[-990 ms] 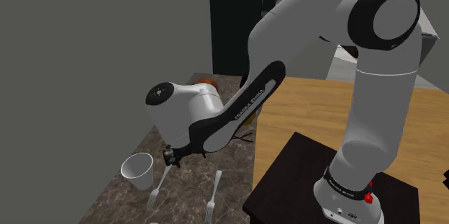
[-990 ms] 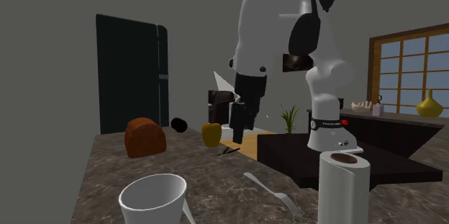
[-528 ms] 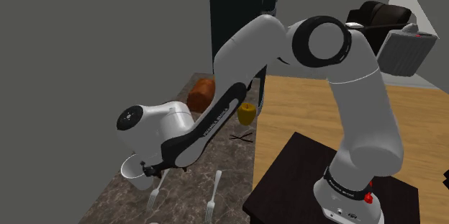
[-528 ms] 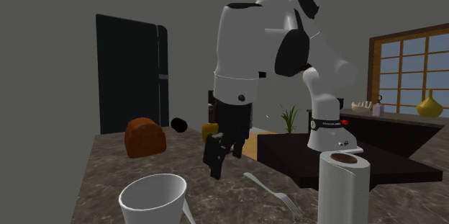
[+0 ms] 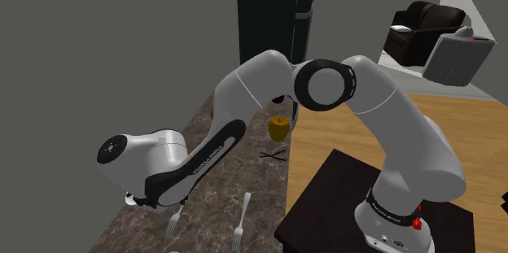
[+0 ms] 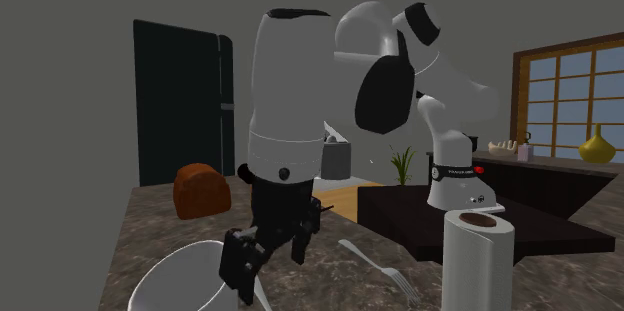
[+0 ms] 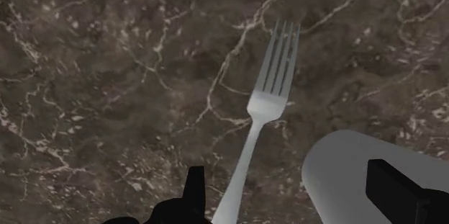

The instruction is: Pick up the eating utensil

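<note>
On the dark marbled desk (image 5: 264,178), near its front edge in the shoulder view, two forks lie side by side, tines toward that edge. The left one is the fork (image 5: 176,222) closest to the arm's hand, and the second fork (image 5: 242,220) lies just to its right, apart from it. Farther back a yellow fruit (image 5: 278,127) sits near the desk's right edge.

In the wrist view the end effector (image 7: 291,186) hangs low over the desk with its fingers (image 7: 194,195) standing apart and clamped on nothing. The fork (image 7: 262,107) lies flat between them, its handle running just beside one finger and its tines pointing away. A white cup (image 7: 345,179) sits just beside the handle, partly behind the other finger.

In the second exterior view a brown loaf (image 6: 200,189) stands toward the desk's far edge, then the cup (image 6: 180,281), the end effector (image 6: 265,259) just above it, and a paper towel roll (image 6: 478,259) at the near right corner.
</note>
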`<action>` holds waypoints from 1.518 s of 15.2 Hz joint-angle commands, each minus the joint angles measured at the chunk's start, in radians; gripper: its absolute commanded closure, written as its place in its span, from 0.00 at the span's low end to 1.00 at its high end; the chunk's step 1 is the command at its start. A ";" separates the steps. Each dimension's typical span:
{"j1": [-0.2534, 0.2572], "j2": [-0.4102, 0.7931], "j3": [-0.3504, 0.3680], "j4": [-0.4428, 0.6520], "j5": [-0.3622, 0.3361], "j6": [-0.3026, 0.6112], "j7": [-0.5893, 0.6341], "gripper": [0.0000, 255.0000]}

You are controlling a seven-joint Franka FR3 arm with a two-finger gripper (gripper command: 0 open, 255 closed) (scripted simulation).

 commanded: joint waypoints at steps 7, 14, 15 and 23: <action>0.051 0.136 -0.077 0.077 -0.006 0.027 0.011 0.00; 0.052 0.141 -0.079 0.079 -0.008 0.030 0.012 1.00; 0.051 0.140 -0.079 0.078 -0.008 0.031 0.012 1.00; 0.043 0.103 -0.065 0.065 0.005 0.007 0.004 1.00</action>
